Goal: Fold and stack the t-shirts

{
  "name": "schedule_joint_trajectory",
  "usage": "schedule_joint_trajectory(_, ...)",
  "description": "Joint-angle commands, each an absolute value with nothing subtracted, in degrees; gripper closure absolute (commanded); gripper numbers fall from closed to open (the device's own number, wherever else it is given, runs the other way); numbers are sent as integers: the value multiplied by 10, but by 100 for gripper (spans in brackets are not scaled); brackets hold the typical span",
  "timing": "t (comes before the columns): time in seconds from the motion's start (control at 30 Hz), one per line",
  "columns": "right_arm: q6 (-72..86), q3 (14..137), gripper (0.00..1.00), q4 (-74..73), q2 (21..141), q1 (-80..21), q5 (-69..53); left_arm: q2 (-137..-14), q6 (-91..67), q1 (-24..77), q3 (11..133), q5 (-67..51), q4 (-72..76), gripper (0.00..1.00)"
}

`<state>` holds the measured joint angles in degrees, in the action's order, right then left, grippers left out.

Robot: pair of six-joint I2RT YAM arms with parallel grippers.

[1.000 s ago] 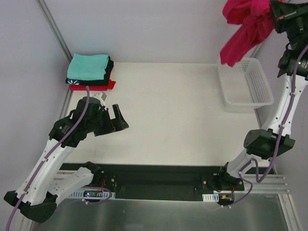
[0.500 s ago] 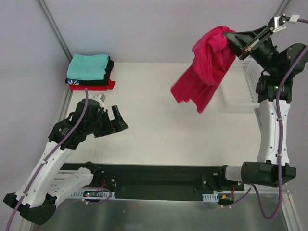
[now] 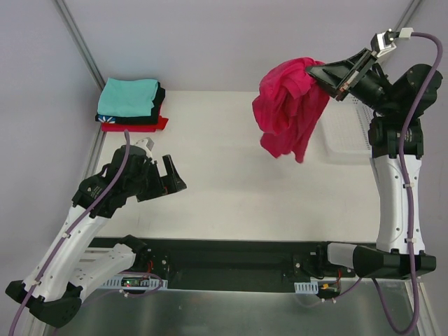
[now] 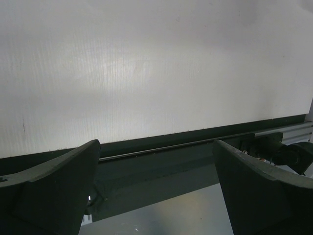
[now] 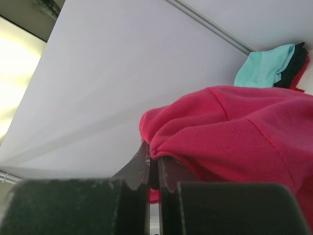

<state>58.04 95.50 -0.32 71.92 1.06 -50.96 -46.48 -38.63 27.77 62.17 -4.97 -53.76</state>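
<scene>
Swung inward, pink tee (image 3: 285,112) hangs bunched over counter (image 3: 231,192).
Right hand's (image 3: 313,68) thin pinch on it could slip; left hand (image 3: 164,175) open, empty.

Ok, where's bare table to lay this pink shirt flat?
The widest bare patch is the middle of the table, between the left gripper and the basket, below the hanging crimson-pink t-shirt. Crowded: the far-left corner with the folded stack, and the far right by the basket.
</scene>
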Motion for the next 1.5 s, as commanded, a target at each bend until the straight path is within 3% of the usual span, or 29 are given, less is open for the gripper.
schedule_joint_trajectory(0.0,549,1007,99,3,712,1,-519,-468,-398,280,624,-37,-528,1)
schedule_joint_trajectory(0.27,551,1063,99,-17,740,-48,-518,-471,-397,280,626,-40,-524,1)
schedule_joint_trajectory(0.37,549,1080,94,-18,756,-69,-521,-468,-397,280,623,-40,-524,1)
schedule_joint_trajectory(0.43,548,1080,81,-13,760,-80,-522,-466,-397,280,621,-41,-524,1)
schedule_joint_trajectory(0.47,546,1078,46,-10,760,-83,-521,-466,-397,280,620,-41,-525,1)
schedule_joint_trajectory(0.5,545,1078,36,-10,760,-87,-520,-463,-396,280,619,-41,-525,1)
schedule_joint_trajectory(0.57,542,1077,21,-10,762,-90,-523,-462,-396,280,616,-41,-525,1)
schedule_joint_trajectory(0.67,543,1075,12,-11,760,-91,-523,-461,-397,280,614,-41,-524,1)
schedule_joint_trajectory(1.0,487,1065,8,-56,750,-98,-529,-460,-399,280,602,-47,-516,1)
schedule_joint_trajectory(1.1,372,1050,7,-213,730,-118,-493,-470,-396,284,588,-53,-512,1)
schedule_joint_trajectory(1.17,228,1028,6,-375,718,-133,-408,-477,-394,302,570,-33,-503,1)
schedule_joint_trajectory(1.33,134,793,13,-463,640,-158,-257,-520,-394,347,531,-23,-457,1)
schedule_joint_trajectory(1.37,130,761,19,-461,626,-161,-238,-528,-395,365,523,-15,-444,1)
schedule_joint_trajectory(1.47,123,666,27,-468,577,-195,-148,-527,-395,370,512,-3,-440,1)
